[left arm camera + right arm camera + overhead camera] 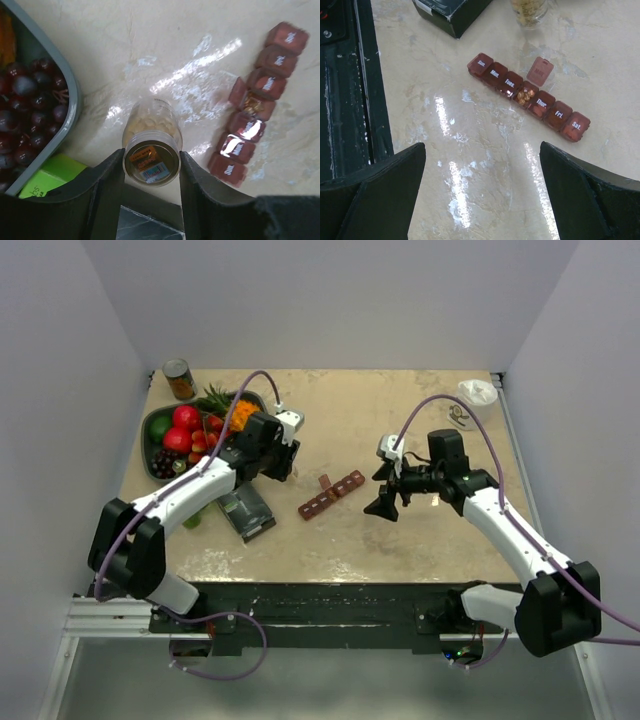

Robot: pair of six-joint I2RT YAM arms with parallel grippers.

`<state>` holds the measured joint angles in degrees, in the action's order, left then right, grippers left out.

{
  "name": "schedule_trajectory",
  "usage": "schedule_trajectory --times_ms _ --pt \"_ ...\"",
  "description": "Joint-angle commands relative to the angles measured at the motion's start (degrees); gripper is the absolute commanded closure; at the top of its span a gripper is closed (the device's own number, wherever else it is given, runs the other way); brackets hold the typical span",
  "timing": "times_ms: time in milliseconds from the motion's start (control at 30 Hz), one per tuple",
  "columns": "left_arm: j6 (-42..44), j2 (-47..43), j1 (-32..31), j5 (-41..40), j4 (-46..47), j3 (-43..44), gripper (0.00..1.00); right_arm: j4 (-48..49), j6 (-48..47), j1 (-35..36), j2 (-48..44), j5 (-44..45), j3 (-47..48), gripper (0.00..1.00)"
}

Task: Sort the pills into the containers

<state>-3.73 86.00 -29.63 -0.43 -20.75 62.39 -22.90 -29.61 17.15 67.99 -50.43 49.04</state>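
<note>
Left wrist view: bottle of pills (151, 150) clamped between left fingers (107, 192).

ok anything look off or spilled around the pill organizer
No spill shows on the table. One oddity: the middle lid of the pill organizer is flipped open, with orange pills sitting inside that compartment. The rest are shut.
</note>
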Motion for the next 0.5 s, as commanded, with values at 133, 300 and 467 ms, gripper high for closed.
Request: schedule_trajectory --times_ms 133,300,467 --pt "3.38 4.79 0.27 -6.52 -4.64 5.02 1.00 1.80 0.16 -0.62 -1.19 -0.02 -0.78 0.01" --pt "3.38 6.29 0.36 -6.96 -5.17 5.28 0.80 1.71 0.16 -0.80 -1.28 -0.10 -0.87 0.01" --pt "3.29 5.94 0.36 -6.78 -5.53 5.64 0.48 1.72 -0.01 -0.97 -1.19 0.07 -0.96 0.01"
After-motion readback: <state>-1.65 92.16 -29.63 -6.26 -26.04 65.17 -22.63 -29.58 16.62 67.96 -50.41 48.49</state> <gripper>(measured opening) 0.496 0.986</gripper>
